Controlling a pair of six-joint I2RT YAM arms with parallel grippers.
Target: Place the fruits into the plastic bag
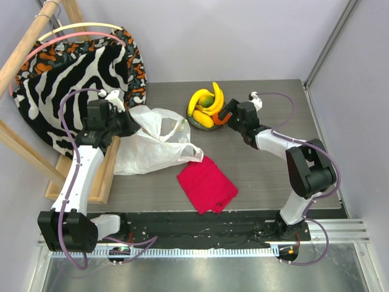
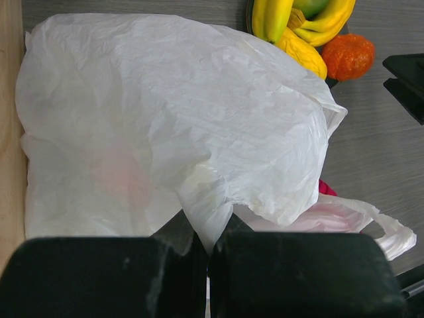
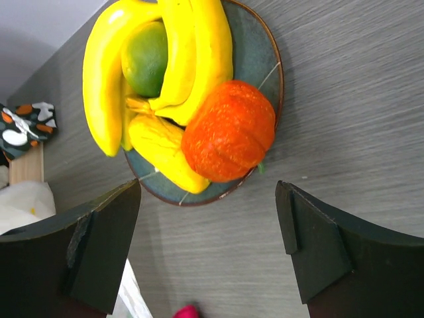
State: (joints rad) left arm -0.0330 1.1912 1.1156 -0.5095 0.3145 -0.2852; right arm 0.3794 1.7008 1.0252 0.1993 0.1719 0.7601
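In the left wrist view the bottom edge cuts off the left end effector (image 2: pixel 209 242), and the pinched fold of the plastic bag (image 2: pixel 165 119) vanishes between its closed fingers. The bag hides nearly all of the red cloth (image 2: pixel 324 187); the bananas (image 2: pixel 271 16) and green fruit (image 2: pixel 311 5) run off the top edge. In the right wrist view the wide-spread right end effector (image 3: pixel 209 192) loses its finger bases at the bottom edge, and fruit covers most of the plate (image 3: pixel 255 53). From above, any print the bag may have can't be made out.
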